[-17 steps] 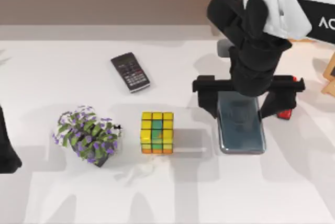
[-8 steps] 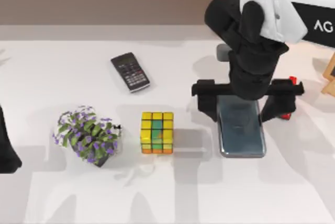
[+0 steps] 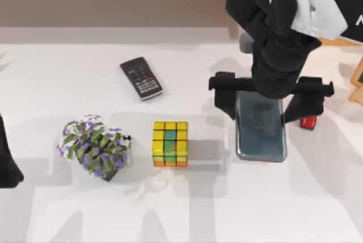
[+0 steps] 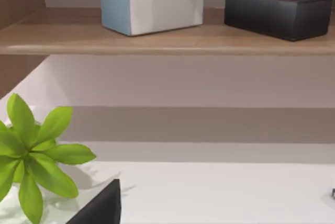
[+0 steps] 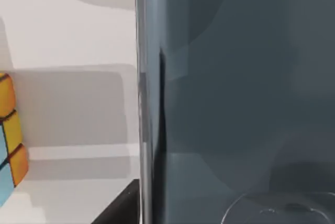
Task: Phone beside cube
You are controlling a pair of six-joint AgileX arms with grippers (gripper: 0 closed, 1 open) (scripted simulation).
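Held flat above the white table, the phone was to the right of the cube, with a strip of bare tabletop between them, its long side running up and down the top view. My right gripper stood over the far end of the phone, its two dark fingers spread wide, one on each side of the phone's long edges and gripping it. In the right wrist view the dark glass face lay close under the camera, with the cube's yellow and orange corner off past its edge.

A small red thing lay just beside the right finger, on the table's right side. A black keypad device lay farther back, left of the phone, and a purple-flowered potted plant stood near the cube's left.

As for containers, the left wrist view showed a shelf carrying a pale blue tissue box with tissue at its top and a dark box beside it.

My left arm was parked at the table's left edge; whether its fingers were apart or together I could not tell.
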